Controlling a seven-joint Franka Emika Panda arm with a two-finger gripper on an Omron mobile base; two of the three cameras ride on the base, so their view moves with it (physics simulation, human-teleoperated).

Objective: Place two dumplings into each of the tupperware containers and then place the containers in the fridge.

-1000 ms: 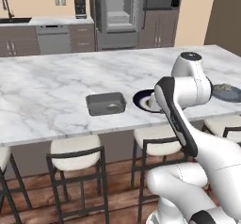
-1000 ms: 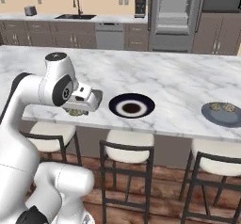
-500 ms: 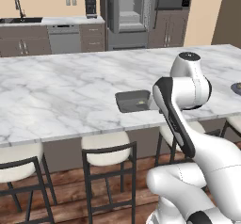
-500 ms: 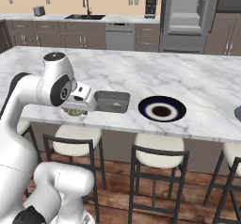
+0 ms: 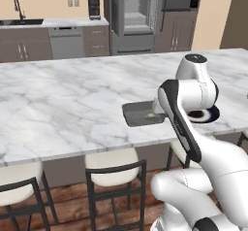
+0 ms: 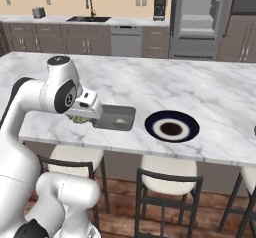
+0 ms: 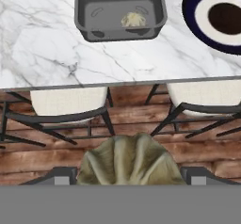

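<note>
Here, gripper point(image 7: 128, 178) jaws wide apart, clamped on a wrinkled dumpling point(image 7: 128, 162) between them.

Base cams rear L/R; shared counter point(image 5: 72, 108).

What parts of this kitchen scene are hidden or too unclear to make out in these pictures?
- Gripper: hand view, its tips are cut by the bottom edge beside the held dumpling.
- Dark grey container: left base view, the arm covers its right end.
- Navy-rimmed plate: left base view, partly behind the arm.
- Fridge: right base view, shelf contents too small to tell.
</note>
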